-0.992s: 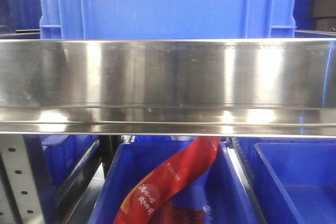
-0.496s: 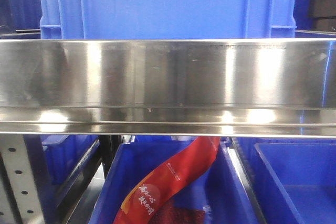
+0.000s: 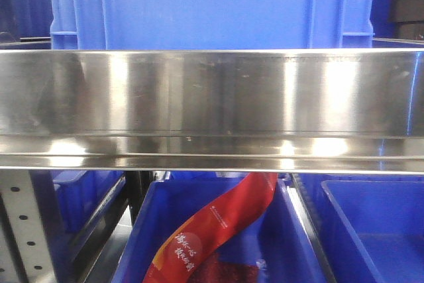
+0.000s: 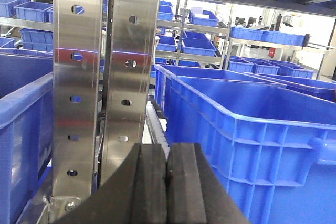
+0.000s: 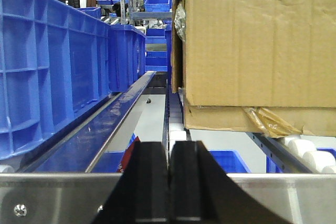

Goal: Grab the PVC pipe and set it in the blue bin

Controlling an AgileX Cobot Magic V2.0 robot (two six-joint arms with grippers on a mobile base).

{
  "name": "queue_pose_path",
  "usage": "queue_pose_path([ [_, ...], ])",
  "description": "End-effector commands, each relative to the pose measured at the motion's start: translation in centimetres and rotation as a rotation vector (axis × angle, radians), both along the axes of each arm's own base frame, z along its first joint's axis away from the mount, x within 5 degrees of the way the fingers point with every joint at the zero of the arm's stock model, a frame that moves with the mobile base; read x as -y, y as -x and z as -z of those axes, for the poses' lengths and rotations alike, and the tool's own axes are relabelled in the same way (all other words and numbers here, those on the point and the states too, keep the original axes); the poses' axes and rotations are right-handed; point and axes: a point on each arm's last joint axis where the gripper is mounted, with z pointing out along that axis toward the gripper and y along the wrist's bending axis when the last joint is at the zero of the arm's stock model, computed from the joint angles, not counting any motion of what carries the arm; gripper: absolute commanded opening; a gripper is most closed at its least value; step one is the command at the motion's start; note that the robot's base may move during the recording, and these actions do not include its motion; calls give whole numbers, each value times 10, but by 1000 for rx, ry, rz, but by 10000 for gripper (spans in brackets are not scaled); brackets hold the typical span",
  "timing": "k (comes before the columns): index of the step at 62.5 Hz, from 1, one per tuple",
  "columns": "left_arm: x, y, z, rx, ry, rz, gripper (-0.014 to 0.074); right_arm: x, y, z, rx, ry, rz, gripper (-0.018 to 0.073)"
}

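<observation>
No PVC pipe shows in any view. A tall blue bin [image 3: 212, 4] stands on the shelf above the steel rail [image 3: 212, 97] in the front view, and a lower blue bin [image 3: 142, 243] sits beneath it. My left gripper [image 4: 168, 150] is shut, pads pressed together with nothing between them, beside a large blue bin [image 4: 252, 129] to its right. My right gripper [image 5: 169, 148] is also shut and empty, level with a steel rail [image 5: 58, 192]. Neither gripper appears in the front view.
A red printed package [image 3: 218, 223] lies in the lower bin. Perforated steel uprights [image 4: 79, 103] stand just ahead of the left gripper. A cardboard box [image 5: 257, 51] rests on rollers at the right, and a tall blue crate [image 5: 47, 66] lines the left.
</observation>
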Motion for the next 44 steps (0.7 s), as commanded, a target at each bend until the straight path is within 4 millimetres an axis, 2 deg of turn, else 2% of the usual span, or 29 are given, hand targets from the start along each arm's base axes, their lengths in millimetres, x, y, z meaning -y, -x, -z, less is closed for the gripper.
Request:
queue_pose_path([
  [1,-1,1,-2,27,3,-7,-111,0,0,-1,17,13,-2,-168],
  [44,-1,1,-2,27,3,-7,-111,0,0,-1,17,13,-2,-168],
])
